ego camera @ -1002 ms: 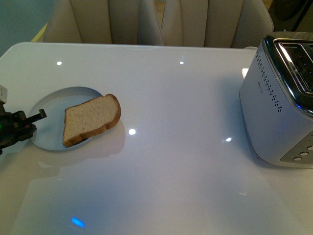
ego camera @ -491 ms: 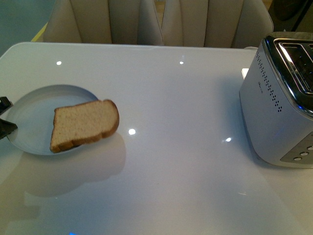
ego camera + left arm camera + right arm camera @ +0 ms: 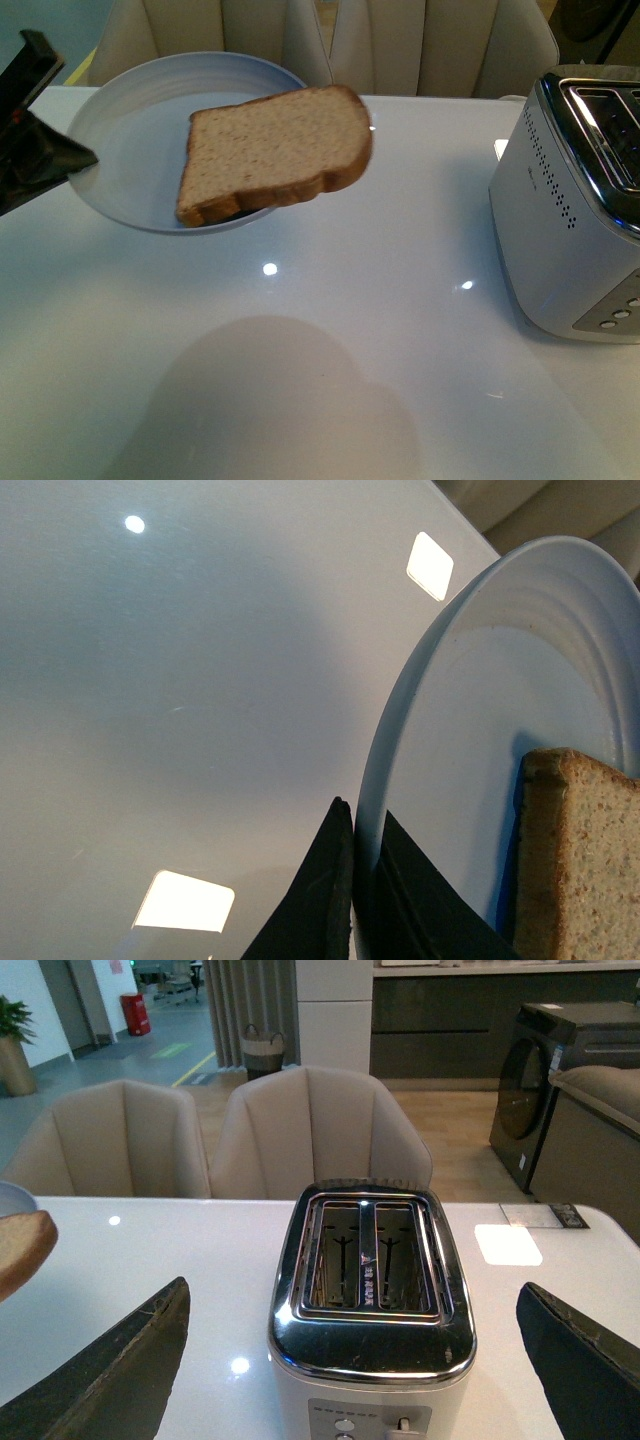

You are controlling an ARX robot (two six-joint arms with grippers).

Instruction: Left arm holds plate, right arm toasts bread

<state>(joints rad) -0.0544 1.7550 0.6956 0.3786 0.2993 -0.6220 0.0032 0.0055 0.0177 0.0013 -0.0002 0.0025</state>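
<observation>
Plate (image 3: 130,150) was held clear of the surface (image 3: 350,330), well to the left of the toaster (image 3: 570,210), its rim clamped by the left end effector (image 3: 72,158). The bread (image 3: 275,150) lay on the plate, overhanging the toaster-side rim. The right end effector (image 3: 352,1290) faced the toaster, spread wide and empty.

The glossy white desk (image 3: 400,190) fills most of the frame. A silver two-slot toaster (image 3: 570,210) stands upright on it at the right edge. A broad soft shadow lies across the lower centre, and small light spots glint near the middle.
</observation>
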